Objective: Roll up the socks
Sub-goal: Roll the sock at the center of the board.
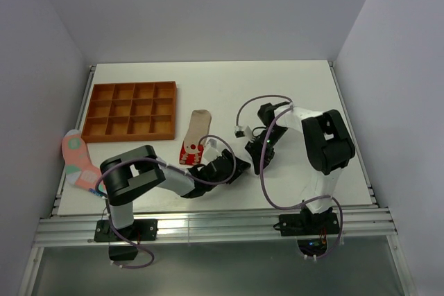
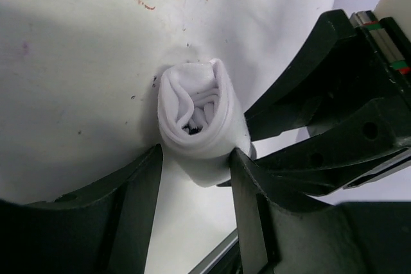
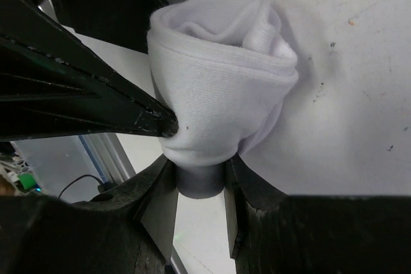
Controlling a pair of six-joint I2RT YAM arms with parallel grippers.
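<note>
1. The white sock (image 2: 196,120) is already a tight roll with its layered end showing. It sits mid-width in the near half of the table (image 1: 298,88), between the two pincers. The arms hide it from above, and I cannot tell whether it rests on the table or is just clear of it.
2. The left pincer (image 2: 196,158) is about half open, and both its fingers touch the sides of the roll. The right pincer (image 3: 200,181) is set narrower and clamps the roll's lower end, where a dark band shows.
3. The step looks like finishing and locking the roll. One pincer should hold the core firmly while the other draws the outer layer over it. If both let go together, the roll will likely spring loose.
4. The fingers are crowded, with one left fingertip pressing into the roll right beside the right fingers. Moving one arm at a time, in short strokes, should keep them from knocking together.
5. The red sock (image 1: 189,152) lies just left of the left pincer. Its beige end (image 1: 199,124) lies toward the far edge.
6. The tray (image 1: 125,136) fills the far-left part, and a pink sock (image 1: 78,161) overhangs the left edge.
7. The most open room is toward the far-right corner. The near edge is close, so the roll is better set down away from it.
</note>
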